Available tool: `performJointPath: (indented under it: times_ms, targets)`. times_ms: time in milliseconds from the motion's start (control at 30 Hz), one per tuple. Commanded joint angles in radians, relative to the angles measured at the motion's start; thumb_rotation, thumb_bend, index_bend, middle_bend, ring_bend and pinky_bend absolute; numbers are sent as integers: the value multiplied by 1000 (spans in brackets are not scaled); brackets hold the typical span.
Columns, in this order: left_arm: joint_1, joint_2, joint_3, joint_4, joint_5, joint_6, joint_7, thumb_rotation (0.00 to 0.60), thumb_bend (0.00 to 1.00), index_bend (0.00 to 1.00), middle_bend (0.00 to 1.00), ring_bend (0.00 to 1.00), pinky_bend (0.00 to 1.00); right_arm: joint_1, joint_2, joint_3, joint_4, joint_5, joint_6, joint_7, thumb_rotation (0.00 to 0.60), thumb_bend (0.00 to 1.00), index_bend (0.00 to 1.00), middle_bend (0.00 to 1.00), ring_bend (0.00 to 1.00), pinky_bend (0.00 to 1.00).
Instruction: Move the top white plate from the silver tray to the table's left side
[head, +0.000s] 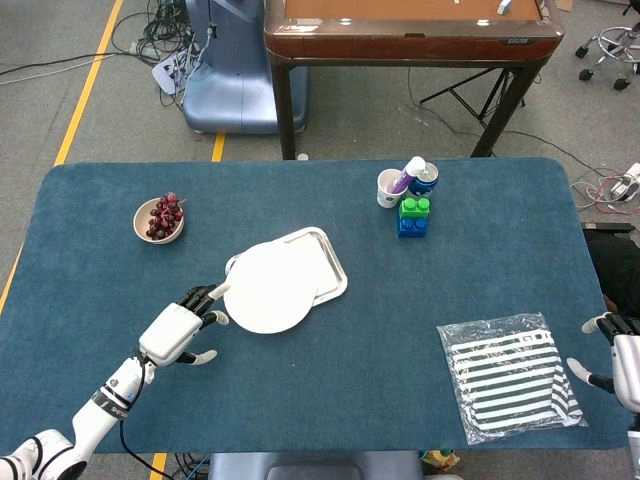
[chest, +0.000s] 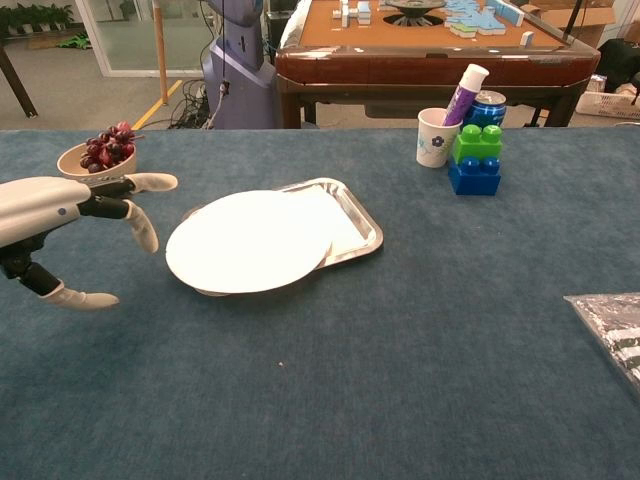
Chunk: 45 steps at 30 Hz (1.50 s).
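A round white plate (head: 268, 287) (chest: 249, 240) lies on top of the silver tray (head: 328, 261) (chest: 355, 215) near the table's middle, overhanging the tray's front-left side. The edge of something beneath it shows at its lower left. My left hand (head: 180, 329) (chest: 55, 217) hovers just left of the plate with fingers spread, fingertips close to the plate's rim, holding nothing. My right hand (head: 622, 356) sits at the table's right edge, mostly cut off by the frame, with its fingers apart.
A bowl of dark grapes (head: 159, 218) (chest: 97, 160) stands at the back left. A paper cup with a tube (head: 391, 186), a can and a stack of green and blue blocks (head: 413, 216) stand at the back right. A striped bag (head: 508, 372) lies front right.
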<state>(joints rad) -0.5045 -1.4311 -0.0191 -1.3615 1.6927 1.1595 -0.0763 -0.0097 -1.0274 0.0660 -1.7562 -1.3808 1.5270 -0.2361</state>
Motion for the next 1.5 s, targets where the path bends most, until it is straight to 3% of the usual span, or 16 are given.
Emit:
performJointPath:
  times_ms: [33,1233,1367,1500]
  targets:
    - [-14,-15,-4,5,-10,-13,26,600,169,381,0,0,69,-1,0,0,0,-1,1,0,600,73,456,400,344,409]
    - [-82,-189,-42,128,-154,-82,264,600,170,419,0,0,70,-9,10,7,-6,-3,10,11,600,73,456,400,344,409]
    - [-85,-199,-40,139,-156,-78,264,600,170,400,0,0,72,-11,11,9,-6,-2,13,8,600,73,456,400,344,409]
    - [-90,-204,-39,144,-159,-78,263,600,170,299,0,0,73,-13,12,10,-7,-3,18,10,600,72,456,400,344,409]
